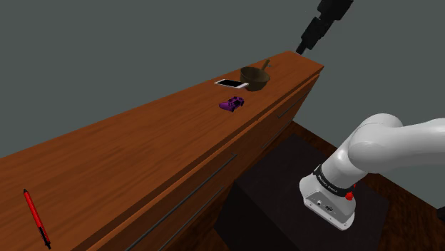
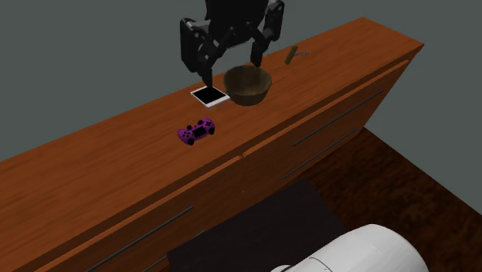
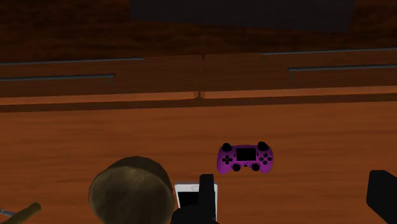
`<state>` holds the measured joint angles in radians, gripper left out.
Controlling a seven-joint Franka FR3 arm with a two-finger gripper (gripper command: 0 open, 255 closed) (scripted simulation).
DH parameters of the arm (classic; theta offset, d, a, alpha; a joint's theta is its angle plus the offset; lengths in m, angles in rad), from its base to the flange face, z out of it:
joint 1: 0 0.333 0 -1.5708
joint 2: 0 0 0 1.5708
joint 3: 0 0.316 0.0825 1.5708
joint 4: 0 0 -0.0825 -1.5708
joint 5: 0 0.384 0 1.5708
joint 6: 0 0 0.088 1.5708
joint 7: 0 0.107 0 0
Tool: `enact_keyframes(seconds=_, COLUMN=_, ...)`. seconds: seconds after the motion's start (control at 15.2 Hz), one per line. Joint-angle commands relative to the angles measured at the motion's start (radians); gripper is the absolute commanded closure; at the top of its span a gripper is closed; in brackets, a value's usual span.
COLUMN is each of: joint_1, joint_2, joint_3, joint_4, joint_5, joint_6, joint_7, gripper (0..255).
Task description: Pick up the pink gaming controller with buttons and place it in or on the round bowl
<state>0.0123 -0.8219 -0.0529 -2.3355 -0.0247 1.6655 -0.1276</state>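
The black two-finger pincer (image 2: 231,68) is hovering, fingers apart, above the round brown bowl (image 2: 248,84) and the flat white-rimmed phone (image 2: 210,96). The purple gaming controller with black buttons (image 2: 196,131) is lying untouched on the brown wooden dresser (image 2: 93,162), near the phone, on the second exterior view's left.

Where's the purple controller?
On the wooden dresser: in the second exterior view, the purple gaming controller lies left of the white-edged phone and brown bowl.

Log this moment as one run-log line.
stage: pre-grasp | gripper: open, empty, high above dresser top | controller: purple, on dresser top, untouched | bowl: brown, empty
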Motion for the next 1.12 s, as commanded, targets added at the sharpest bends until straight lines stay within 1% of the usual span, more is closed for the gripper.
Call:
enact_keyframes(seconds=0.0, joint_1=0.0, joint_2=0.0, joint_3=0.0, joint_4=0.0, joint_5=0.0, joint_6=0.0, joint_7=0.0, gripper=0)
enact_keyframes(seconds=0.53, joint_1=0.08, joint_2=0.185, joint_3=-0.061, joint_4=-0.093, joint_5=-0.01, joint_6=0.257, joint_7=-0.206, gripper=0)
enact_keyframes(seconds=1.06, joint_1=0.165, joint_2=0.437, joint_3=-0.11, joint_4=-0.105, joint_5=0.012, joint_6=0.495, joint_7=-0.421, gripper=0)
